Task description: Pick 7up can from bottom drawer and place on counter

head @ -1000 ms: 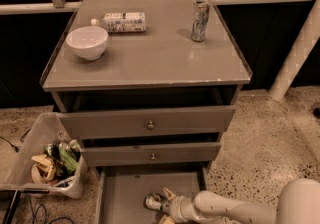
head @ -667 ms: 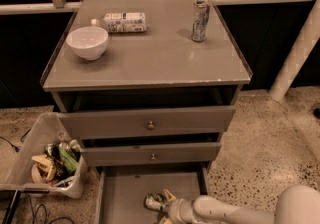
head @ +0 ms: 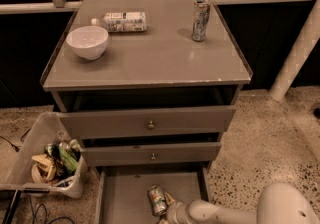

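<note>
Camera view puts the 7up can [head: 157, 200] down in the bottom drawer [head: 122, 198], lying on its side on the grey floor near the middle of the tray. The gripper [head: 168, 207] is right up against its right flank at the bottom edge of the picture, with the white arm [head: 215, 213] reaching in from the lower right. We cannot tell whether the gripper is clamped on the can or merely beside it; the contact is hidden. So how will it handle? We judge it light, though full or empty is not readable. Its thin metal wall looks stiff enough for a firm squeeze but would dent under a hard one, and the smooth printed skin can slip. Lying down, it wants to roll sideways across the flat floor, so we would take it across the middle of the body, on opposite sides of the curved wall, not on the silver ends. Its long axis runs roughly front to back in the drawer, tipped a little: one silver end points up toward the cabinet and slightly left, the other toward the bottom of the frame. The counter [head: 150, 63] above already carries a bowl [head: 87, 42], a lying bottle [head: 120, 21] and a tall slim can [head: 200, 13], so we would set it down on the bare middle.
</note>
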Tool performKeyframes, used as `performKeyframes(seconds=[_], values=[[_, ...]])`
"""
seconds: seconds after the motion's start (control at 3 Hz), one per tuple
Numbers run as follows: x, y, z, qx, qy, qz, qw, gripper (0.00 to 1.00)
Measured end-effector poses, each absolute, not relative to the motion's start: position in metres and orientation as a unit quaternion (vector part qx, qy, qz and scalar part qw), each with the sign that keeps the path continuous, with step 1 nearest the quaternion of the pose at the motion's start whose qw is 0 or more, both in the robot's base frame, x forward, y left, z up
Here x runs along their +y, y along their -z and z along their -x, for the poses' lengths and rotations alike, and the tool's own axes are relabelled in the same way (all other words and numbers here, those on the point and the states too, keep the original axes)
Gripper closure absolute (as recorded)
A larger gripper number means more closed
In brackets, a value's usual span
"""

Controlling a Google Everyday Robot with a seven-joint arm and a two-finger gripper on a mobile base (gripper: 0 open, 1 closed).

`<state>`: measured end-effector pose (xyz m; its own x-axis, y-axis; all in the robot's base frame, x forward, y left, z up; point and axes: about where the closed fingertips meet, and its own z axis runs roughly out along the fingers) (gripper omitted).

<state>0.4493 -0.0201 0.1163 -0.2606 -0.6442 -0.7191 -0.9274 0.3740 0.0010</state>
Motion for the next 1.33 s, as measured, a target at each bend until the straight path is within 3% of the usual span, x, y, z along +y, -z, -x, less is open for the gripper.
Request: performKeyframes(seconds=[0.33, 0.67, 1.0, 1.33], values=[[-0.0191, -0.1145, -0.45, 0.763, -0.217, 0.516, 0.323, 0.18], [-0.019, -0.1145, -0.45, 0.763, -0.217, 0.516, 0.323, 0.41], [-0.019, -0.1144, -0.45, 0.763, -0.217, 0.516, 0.323, 0.49], [-0.019, -0.1144, -0.45, 0.763, -0.217, 0.516, 0.323, 0.26]])
